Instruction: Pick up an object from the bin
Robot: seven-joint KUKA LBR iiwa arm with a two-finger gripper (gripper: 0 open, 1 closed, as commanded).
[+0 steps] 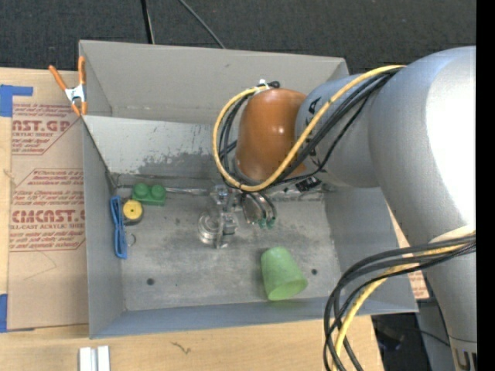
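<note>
The gripper (226, 216) was down at the middle of the bin (103, 273) floor, below the arm's orange cover (267, 134) and just beside a small shiny round metal piece (208, 230). Whether it was open, closed or holding anything could not be told. A green cup (280, 273) lay on its side near the front right, well apart from a green block (148, 193), a yellow disc (132, 211) and a blue tool (118, 229) by the left wall.
</note>
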